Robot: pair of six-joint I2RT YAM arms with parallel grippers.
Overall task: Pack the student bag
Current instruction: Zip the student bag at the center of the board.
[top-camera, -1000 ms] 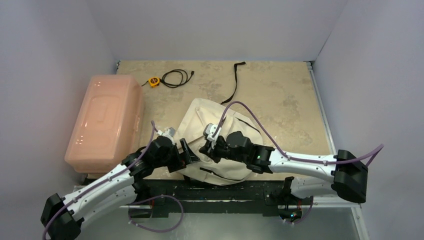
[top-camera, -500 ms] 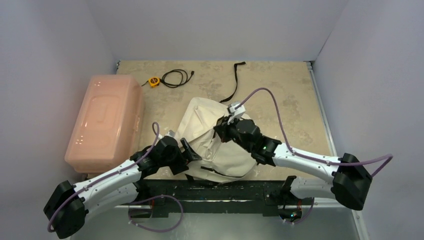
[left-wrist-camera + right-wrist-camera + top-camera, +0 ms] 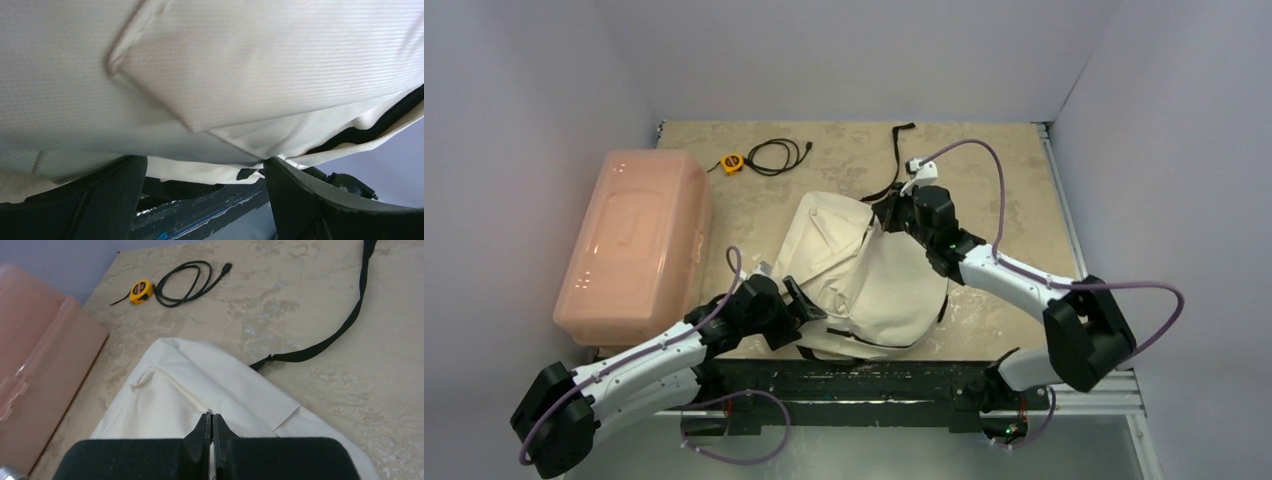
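In its wrist view alone, right end effector (image 3: 210, 416) pinches student bag (image 3: 165, 405)

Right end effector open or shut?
Shut: right end effector fingertips meet, no gap, over the student bag. Pinching fabric: cannot tell.

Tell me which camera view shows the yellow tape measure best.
The right wrist view: the tape measure is largest there, its yellow case clear beside the black cable. The top external view shows it only as a small yellow spot. The left wrist view misses it.
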